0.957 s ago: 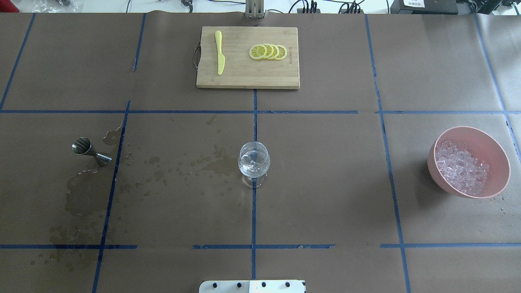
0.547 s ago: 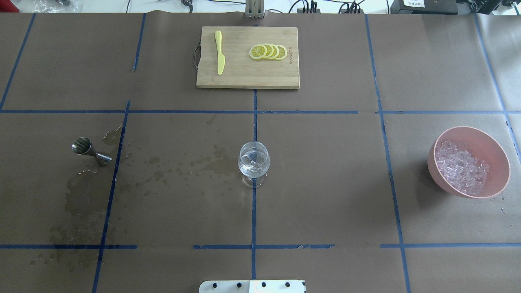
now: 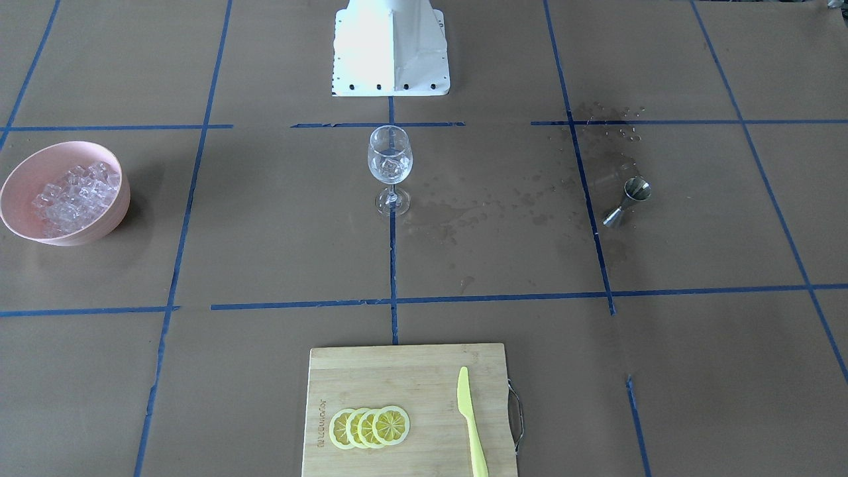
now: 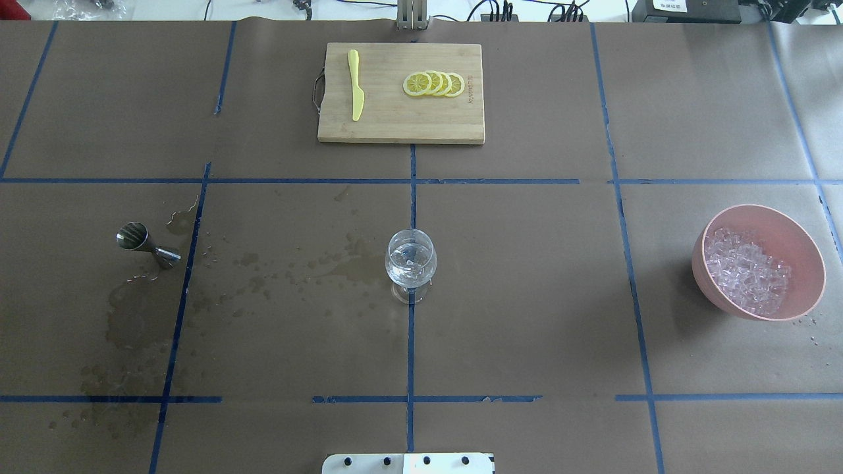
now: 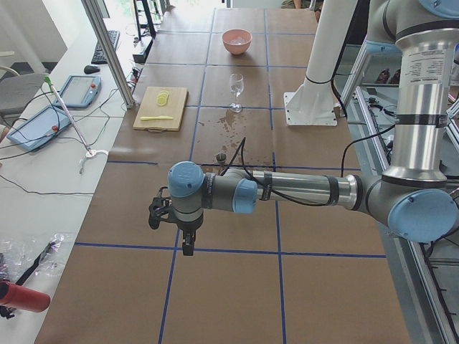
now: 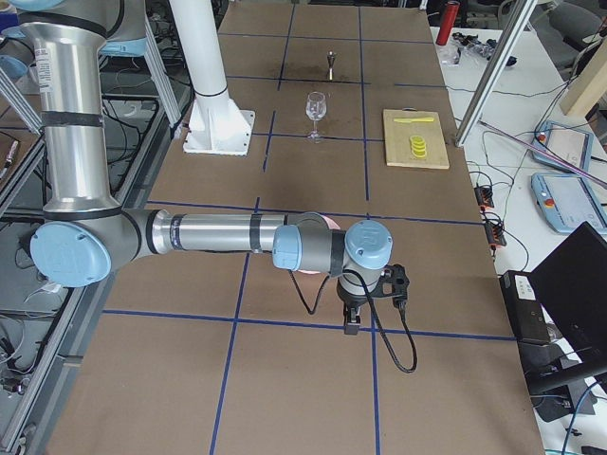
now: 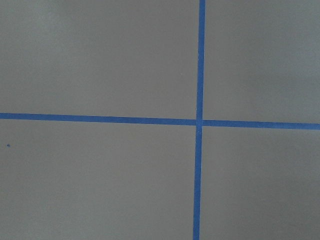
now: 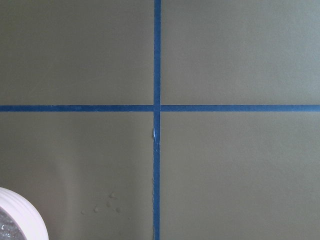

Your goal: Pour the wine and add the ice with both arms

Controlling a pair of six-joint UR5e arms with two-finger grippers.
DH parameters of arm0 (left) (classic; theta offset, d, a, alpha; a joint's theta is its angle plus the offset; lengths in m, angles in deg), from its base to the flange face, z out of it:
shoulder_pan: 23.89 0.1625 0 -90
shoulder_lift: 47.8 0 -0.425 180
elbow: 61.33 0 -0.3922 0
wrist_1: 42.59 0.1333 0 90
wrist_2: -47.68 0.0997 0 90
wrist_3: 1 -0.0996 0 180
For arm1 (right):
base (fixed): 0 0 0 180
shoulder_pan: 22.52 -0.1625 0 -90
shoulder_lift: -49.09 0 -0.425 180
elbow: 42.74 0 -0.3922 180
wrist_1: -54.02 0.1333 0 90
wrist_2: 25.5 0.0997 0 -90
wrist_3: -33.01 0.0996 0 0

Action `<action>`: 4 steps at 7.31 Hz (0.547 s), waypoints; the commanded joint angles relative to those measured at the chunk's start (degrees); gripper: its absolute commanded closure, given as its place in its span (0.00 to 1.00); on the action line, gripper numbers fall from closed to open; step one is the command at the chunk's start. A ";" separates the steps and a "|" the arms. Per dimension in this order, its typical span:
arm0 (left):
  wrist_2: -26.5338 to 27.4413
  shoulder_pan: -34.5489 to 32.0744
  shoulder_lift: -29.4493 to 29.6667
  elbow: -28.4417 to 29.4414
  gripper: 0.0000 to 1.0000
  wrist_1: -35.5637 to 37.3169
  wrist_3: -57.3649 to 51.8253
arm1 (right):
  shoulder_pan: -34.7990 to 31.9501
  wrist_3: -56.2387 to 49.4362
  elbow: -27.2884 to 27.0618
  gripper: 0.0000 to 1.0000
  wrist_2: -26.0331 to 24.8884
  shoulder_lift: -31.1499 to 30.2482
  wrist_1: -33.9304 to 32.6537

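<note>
A stemmed wine glass [image 4: 409, 263] stands upright at the table's middle, also in the front view [image 3: 389, 165]. It holds a little clear wine and some clear ice. More ice [image 4: 744, 271] is heaped in a pink bowl [image 4: 800, 243] at the right. A steel jigger [image 4: 146, 242] stands at the left. My left gripper [image 5: 188, 247] shows only in the exterior left view, pointing down over bare paper far from the glass. My right gripper [image 6: 351, 324] shows only in the exterior right view, beside the bowl. I cannot tell whether either is open or shut.
A bamboo cutting board [image 4: 400, 125] at the far middle carries lemon slices [image 4: 435, 83] and a yellow knife [image 4: 355, 84]. Wet stains [image 4: 132, 322] mark the paper between the jigger and the glass. The white robot base [image 3: 391, 46] stands in front of the glass. The bowl's rim [image 8: 22, 215] shows in the right wrist view.
</note>
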State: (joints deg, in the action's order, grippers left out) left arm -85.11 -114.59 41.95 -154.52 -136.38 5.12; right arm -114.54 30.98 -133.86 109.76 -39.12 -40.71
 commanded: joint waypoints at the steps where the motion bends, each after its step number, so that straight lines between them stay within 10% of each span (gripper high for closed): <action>1: -0.10 0.00 -0.01 0.20 0.00 -0.08 0.03 | 0.00 0.01 0.07 0.00 0.01 -0.29 0.07; 4: 0.07 0.00 -0.01 0.47 0.00 -0.34 0.03 | 0.00 -0.08 0.07 0.00 -0.08 -0.47 0.07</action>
State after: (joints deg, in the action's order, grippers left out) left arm -85.18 -114.59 41.95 -154.17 -136.61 5.15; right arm -114.54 30.91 -133.80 109.69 -39.53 -40.68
